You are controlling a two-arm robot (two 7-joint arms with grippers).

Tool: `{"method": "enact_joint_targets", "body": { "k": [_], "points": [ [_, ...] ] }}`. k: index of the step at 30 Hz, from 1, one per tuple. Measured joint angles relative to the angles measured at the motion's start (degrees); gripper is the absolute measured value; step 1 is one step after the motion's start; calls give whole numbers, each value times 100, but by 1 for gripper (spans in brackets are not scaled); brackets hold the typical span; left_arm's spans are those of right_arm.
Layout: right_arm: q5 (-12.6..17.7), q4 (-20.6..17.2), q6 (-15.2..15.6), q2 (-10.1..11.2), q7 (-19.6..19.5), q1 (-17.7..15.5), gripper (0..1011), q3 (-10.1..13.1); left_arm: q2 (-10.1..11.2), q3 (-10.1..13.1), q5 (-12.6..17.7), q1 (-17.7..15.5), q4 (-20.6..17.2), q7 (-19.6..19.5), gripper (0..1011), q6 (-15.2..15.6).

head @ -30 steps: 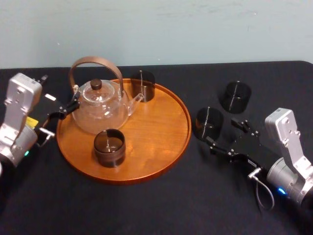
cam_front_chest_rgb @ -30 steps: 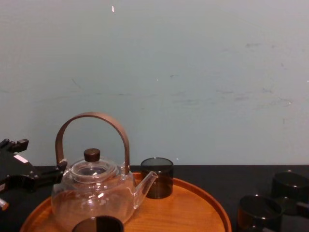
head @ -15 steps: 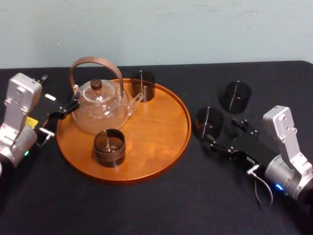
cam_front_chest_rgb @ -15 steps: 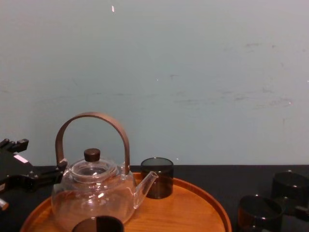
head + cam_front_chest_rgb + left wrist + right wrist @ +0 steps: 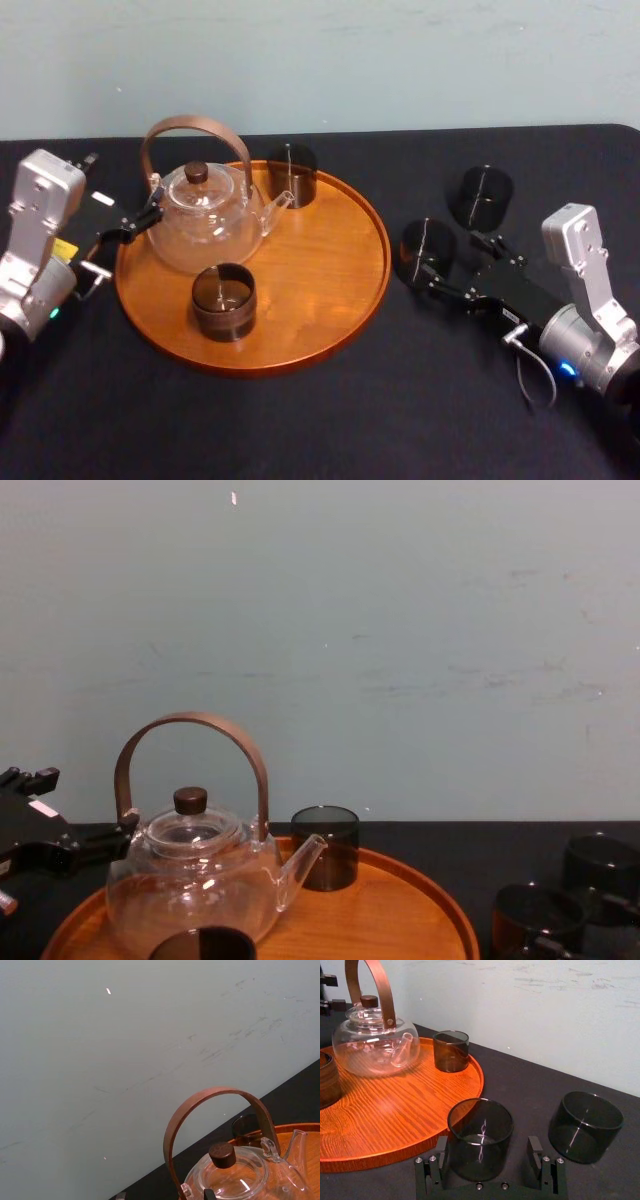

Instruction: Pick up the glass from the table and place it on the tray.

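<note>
Head view pictures show that the right pincer has been advanced across the flat matte black desk within the last second. Its black fingers, formerly short of the nearer smoky dark cylindrical glass, are now set on either side of it. The approach is still judged under way, and closing is taken to be the step to come.

The pincer is held spread, with nothing pinched. In the right wrist view the glass is seen upright on the desk between the fingers, close against the finger on the tray's side, with a clear gap to the other. A second similar dark glass is left standing just beyond, apart. The large round orange-brown wooden tray lies near the glass, on its left, not touching. The left pincer is parked beside the tray's left rim.
</note>
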Motion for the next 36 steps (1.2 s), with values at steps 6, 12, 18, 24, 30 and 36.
{"method": "enact_joint_targets", "body": {
  "k": [6,12,18,24,30,36],
  "points": [
    [0,216,-4,-134,186,181,1002,14,0,0,0,0,0,0,1010,0],
    [3,482,-18,-281,363,362,1003,21,0,0,0,0,0,0,1010,0],
    [-5,718,-42,-381,485,509,1002,-11,0,0,0,0,0,0,1009,0],
    [-7,909,-58,-459,578,631,1002,-42,0,0,0,0,0,0,1009,0],
    [-21,1064,-115,-515,640,718,1002,-84,0,0,0,0,0,0,1009,0],
    [-52,1123,-166,-539,643,755,1002,-100,0,1,1,0,-1,-3,1010,-1]
  ]
}}
